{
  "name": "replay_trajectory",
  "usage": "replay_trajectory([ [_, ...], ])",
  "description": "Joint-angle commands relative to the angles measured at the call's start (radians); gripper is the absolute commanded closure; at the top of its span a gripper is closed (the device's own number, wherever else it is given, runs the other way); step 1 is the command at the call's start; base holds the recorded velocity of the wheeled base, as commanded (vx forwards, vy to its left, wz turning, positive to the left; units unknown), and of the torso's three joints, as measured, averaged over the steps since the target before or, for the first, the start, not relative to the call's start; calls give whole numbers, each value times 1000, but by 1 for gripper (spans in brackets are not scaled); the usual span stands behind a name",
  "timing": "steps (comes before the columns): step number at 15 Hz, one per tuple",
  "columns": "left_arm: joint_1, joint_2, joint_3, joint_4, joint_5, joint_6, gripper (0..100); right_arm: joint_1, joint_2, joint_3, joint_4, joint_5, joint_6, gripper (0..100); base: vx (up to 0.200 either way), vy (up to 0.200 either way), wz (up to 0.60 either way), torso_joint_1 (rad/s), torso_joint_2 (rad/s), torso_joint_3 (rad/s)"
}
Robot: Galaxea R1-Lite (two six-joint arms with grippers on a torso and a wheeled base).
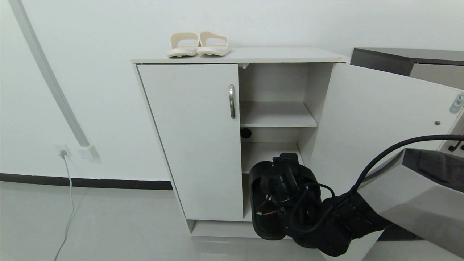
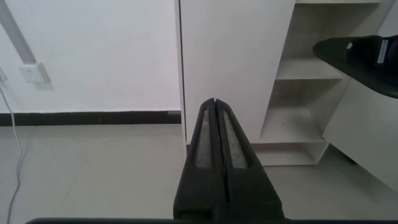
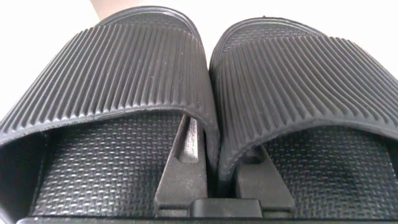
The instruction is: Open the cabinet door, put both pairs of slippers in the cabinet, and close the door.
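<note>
Black ribbed rubber slippers sat clamped in my right claw at the open white cabinet | left claw was together.

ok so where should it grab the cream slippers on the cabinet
Pinch the touching inner sides of the cream slippers together, one claw finger inside each, coming from the front: they lie side by side on the cabinet top, open ends likely toward the robot.
</note>
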Motion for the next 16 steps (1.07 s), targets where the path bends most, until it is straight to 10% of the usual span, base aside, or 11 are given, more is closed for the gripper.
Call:
replay_trajectory([
  [1, 0, 2, 0, 0, 0, 0, 100, 0, 3, 0, -1, 0, 0, 100, 0, 0, 0, 0, 0, 0],
  [16, 0, 2, 0, 0, 0, 0, 100, -18, 24, 8, -2, 0, 0, 100, 0, 0, 0, 0, 1, -34],
])
